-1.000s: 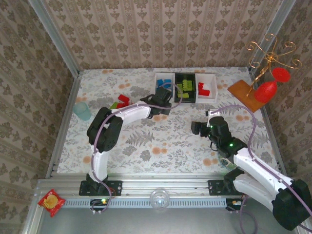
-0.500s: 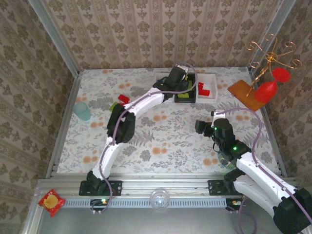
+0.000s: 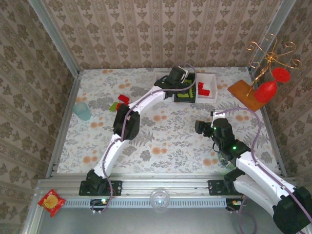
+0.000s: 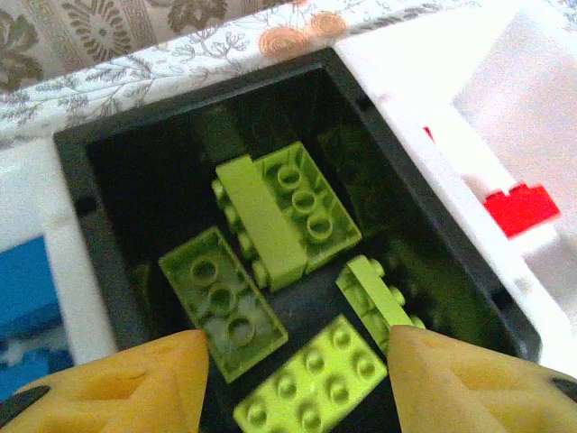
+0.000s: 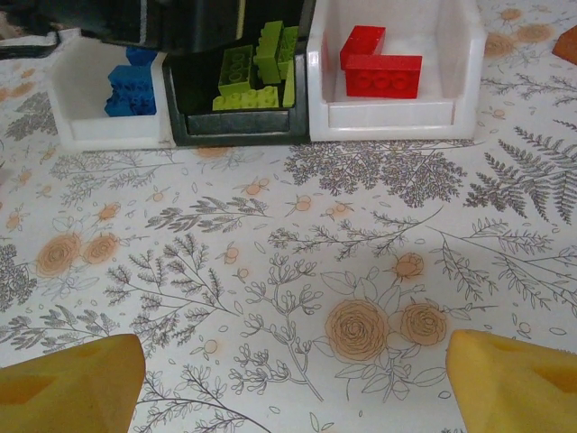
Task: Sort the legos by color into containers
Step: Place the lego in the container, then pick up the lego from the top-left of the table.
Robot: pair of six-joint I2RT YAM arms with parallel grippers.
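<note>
Some loose legos (image 3: 123,99), red and green, lie left of centre in the top view. My left gripper (image 4: 296,347) hangs over the black bin (image 4: 77,171), jaws parted, empty: green drop done, I judge; next, fetch those. Topmost green brick (image 4: 261,221) runs upper left to lower right. My right gripper (image 5: 293,347) stands wide, empty.
</note>
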